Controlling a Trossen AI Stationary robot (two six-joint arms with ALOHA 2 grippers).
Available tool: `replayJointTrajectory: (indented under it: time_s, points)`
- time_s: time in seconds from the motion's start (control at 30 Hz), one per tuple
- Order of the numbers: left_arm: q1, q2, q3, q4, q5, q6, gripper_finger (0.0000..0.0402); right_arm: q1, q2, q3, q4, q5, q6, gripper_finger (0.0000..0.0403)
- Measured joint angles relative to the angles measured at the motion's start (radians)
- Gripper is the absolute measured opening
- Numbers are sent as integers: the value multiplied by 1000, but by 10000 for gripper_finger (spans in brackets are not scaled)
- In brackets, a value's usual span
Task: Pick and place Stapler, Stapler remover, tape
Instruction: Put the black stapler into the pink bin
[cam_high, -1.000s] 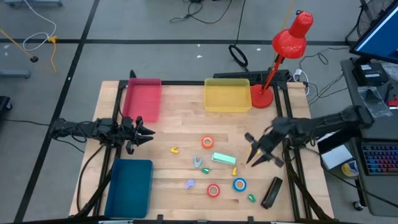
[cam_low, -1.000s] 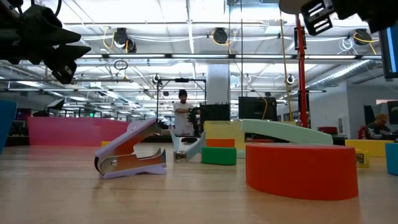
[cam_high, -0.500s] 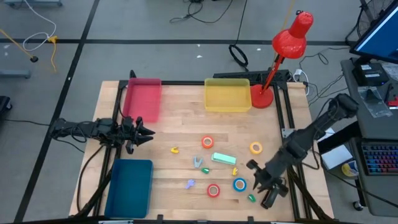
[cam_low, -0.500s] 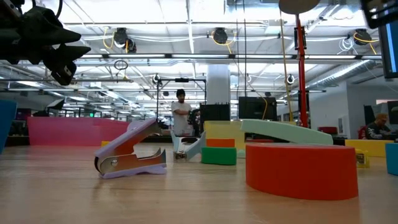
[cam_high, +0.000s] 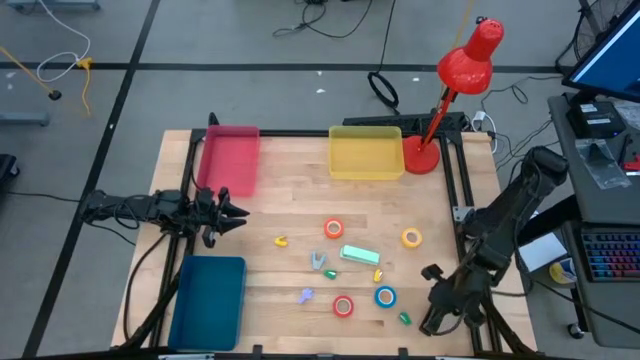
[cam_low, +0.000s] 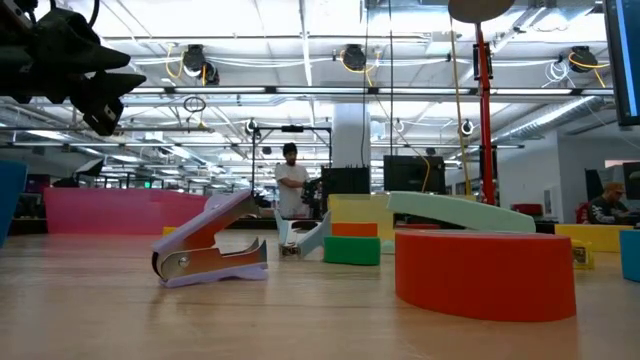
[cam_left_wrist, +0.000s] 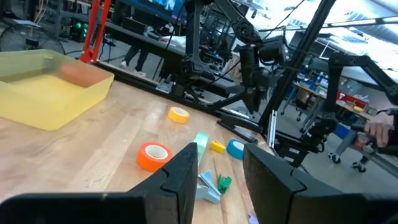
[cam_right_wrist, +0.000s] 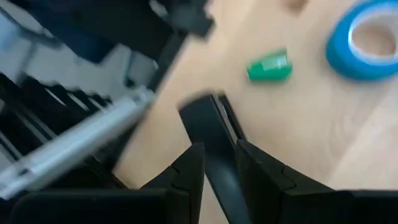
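A black stapler (cam_right_wrist: 208, 134) lies near the table's near right corner. My right gripper (cam_high: 433, 318) hangs over it, slanting down. Its fingers are open by a narrow gap (cam_right_wrist: 221, 152), and the stapler's end shows through that gap. A mint stapler (cam_high: 359, 254) lies mid-table among small staple removers such as the green one (cam_high: 405, 319) and the purple one (cam_high: 305, 295). Tape rolls lie flat: orange (cam_high: 333, 229), yellow (cam_high: 411, 238), red (cam_high: 343, 306) and blue (cam_high: 385, 296). My left gripper (cam_high: 240, 213) waits open at the left edge, pointing level.
A pink tray (cam_high: 230, 158) and a yellow tray (cam_high: 365, 152) stand at the far edge, and a blue tray (cam_high: 208, 300) at the near left. A red desk lamp (cam_high: 460, 80) rises at the far right corner. The black table frame rail (cam_right_wrist: 74, 143) runs beside the stapler.
My right gripper has swung from the table's right middle toward the near right corner, tipping downward and rolling, and now hangs over the black stapler. The yellow tape roll it covered has come into view. No object has moved.
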Motion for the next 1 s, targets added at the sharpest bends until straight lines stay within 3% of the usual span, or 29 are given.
replayJointTrajectory:
  time_s: [0.17, 0.37, 1.0]
  points:
    - [0, 0, 0, 0, 0, 2, 129, 1, 51, -1, -93, -10, 1, 84]
    - [0, 0, 0, 0, 0, -7, 129, 1, 66, -1, -178, -109, 32, 84]
    - [0, 0, 0, 0, 0, 18, 129, -84, 65, -1, -187, -58, 25, 84]
